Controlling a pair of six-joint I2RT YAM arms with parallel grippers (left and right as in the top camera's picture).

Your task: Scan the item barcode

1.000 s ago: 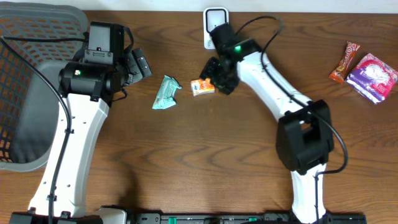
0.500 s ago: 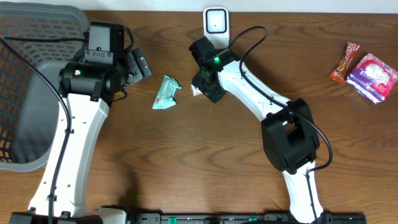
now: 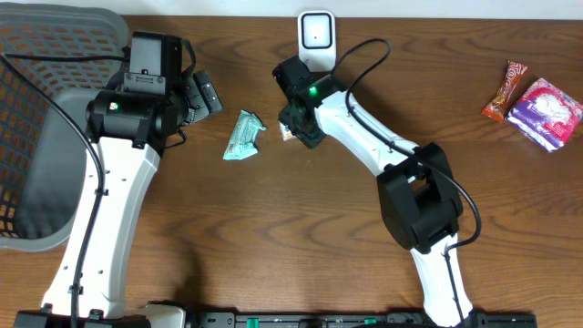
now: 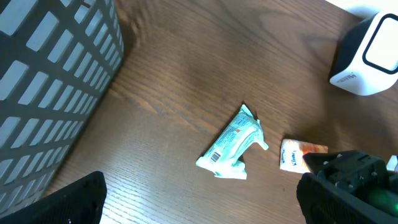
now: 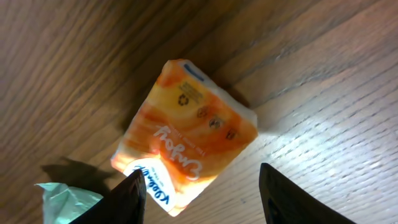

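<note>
The brown table [image 3: 273, 237] carried everything. The grey mesh basket [image 3: 55, 55] stood off the outer side of the left gripper [image 4: 199, 200], probably to receive items once scanned. That gripper hung idle with its jaws spread wide and nothing between them.

The right gripper [image 5: 200, 175] hovered low over the wood with its jaws apart and not clamped on anything. The white scanner [image 3: 315, 35] stood upright just beyond it, its window facing the work area so that a lifted item could be shown to it.

The orange tissue packet [image 5: 186, 134] lay flat on the table directly under this gripper. It sat skewed across the gap between the fingers, its near end closest to one of them. A green packet [image 3: 243, 137] lay just beside it, towards the left arm.
</note>
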